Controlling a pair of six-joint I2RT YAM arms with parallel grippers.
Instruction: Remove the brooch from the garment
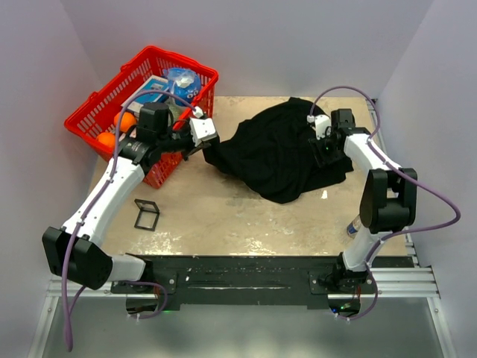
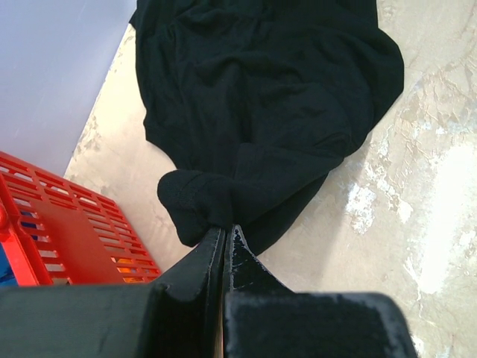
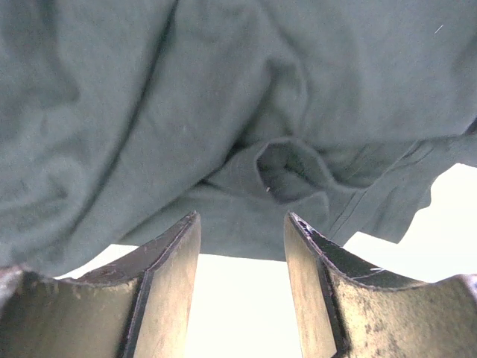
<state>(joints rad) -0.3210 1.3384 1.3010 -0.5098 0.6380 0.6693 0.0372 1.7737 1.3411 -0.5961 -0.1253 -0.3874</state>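
Observation:
The garment (image 1: 279,153) is a black T-shirt lying crumpled on the table, its print not showing. The brooch is hidden or out of view. My left gripper (image 1: 207,149) is shut on the shirt's left edge; in the left wrist view its jaws (image 2: 225,230) pinch a bunched fold of the black cloth (image 2: 261,112). My right gripper (image 1: 322,149) is open at the shirt's right side. In the right wrist view it (image 3: 242,220) hovers in front of the cloth (image 3: 223,112), which looks grey-green there, with nothing between its fingers.
A red basket (image 1: 141,97) with a blue-and-white round container (image 1: 181,80) and orange items stands at the back left, close behind my left gripper. A small black frame (image 1: 146,215) lies on the table near the left arm. White walls enclose the table.

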